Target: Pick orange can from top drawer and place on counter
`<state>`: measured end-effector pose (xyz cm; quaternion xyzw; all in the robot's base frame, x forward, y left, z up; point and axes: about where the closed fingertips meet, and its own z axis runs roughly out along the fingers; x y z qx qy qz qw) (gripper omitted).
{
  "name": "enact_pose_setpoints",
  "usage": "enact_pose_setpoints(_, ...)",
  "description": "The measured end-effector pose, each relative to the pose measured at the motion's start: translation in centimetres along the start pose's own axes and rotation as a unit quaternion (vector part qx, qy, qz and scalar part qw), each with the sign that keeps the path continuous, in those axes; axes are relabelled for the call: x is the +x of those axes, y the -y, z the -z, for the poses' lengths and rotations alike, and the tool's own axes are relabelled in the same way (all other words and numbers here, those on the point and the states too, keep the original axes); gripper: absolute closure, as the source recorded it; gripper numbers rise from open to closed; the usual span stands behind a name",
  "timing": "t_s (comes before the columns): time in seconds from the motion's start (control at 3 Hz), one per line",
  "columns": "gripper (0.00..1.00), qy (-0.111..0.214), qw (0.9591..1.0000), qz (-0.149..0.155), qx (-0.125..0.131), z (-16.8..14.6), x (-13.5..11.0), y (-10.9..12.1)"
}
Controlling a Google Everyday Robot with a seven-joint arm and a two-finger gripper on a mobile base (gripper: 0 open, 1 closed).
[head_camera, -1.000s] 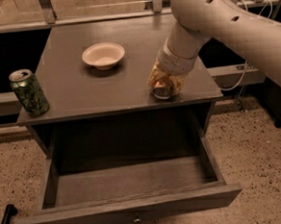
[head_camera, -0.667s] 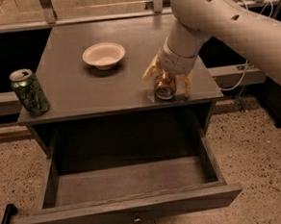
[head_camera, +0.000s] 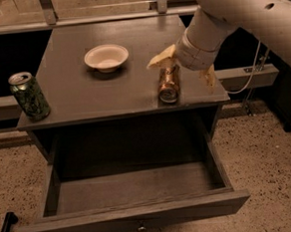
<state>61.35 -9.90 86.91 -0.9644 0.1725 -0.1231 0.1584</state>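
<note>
Beneath the released, spread gripper (head_camera: 185,69), the shiny cylindrical orange can (head_camera: 169,84) is seen lying sideways on the grey wooden counter (head_camera: 84,95); the top drawer (head_camera: 137,214) is pulled out.

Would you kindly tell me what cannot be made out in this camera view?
- Orange can, lying on the counter: its far end is hidden behind the open gripper.
- Top drawer: the floor strip nearest the front is hidden by the front panel.
- Green can: label print too small to read.
- Arm: cut off by the top and right edges.
</note>
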Motion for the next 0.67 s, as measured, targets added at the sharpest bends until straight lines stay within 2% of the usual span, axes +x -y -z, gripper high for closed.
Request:
enact_pose_setpoints(0.33, 0.00, -0.025, 0.9991, 0.014, 0.032, 5.2, -0.2, 0.6)
enact_pose_setpoints(0.67, 0.00, -0.031, 0.9986, 0.018, 0.039, 6.3, -0.2, 0.9)
